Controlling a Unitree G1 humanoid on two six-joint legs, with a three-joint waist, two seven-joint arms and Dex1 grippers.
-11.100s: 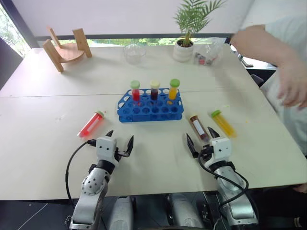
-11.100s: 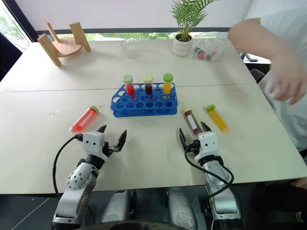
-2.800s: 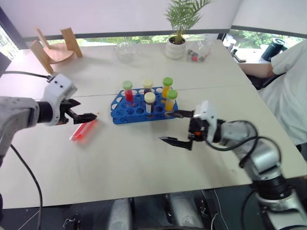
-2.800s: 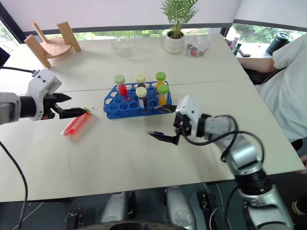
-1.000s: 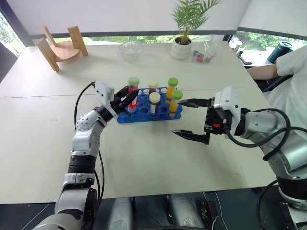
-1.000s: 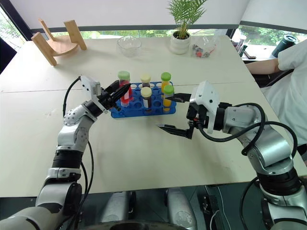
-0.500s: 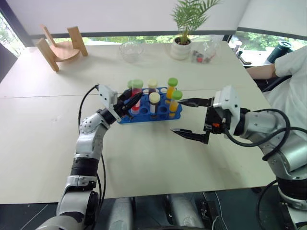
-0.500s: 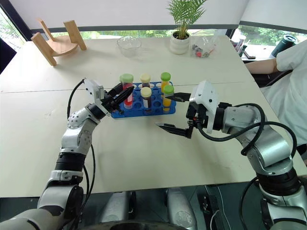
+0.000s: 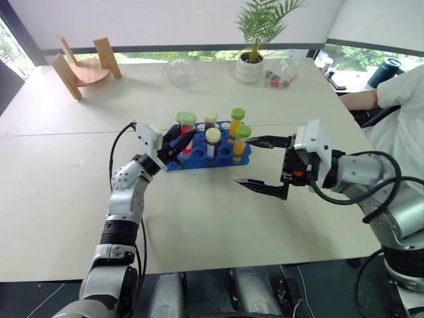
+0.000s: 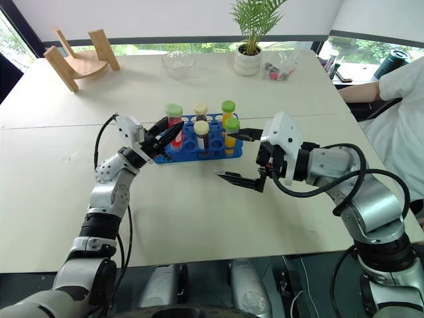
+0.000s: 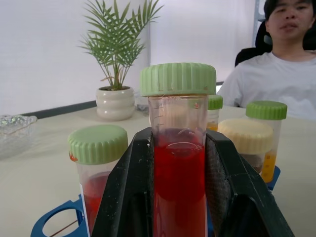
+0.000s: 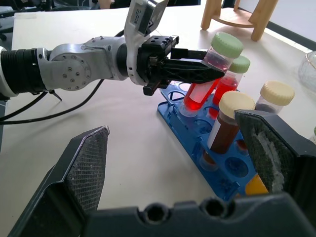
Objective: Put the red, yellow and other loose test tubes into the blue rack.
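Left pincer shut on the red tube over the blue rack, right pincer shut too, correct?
No. The right pincer is open and holds nothing, as the left eye view shows. The left pincer is shut on the red tube over the blue rack.

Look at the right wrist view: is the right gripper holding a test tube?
No. The right gripper stands wide open with nothing between its fingers, while the left gripper clamps the red tube over the blue rack.

bright, even daylight from the far windows; soft shadows, sharp.
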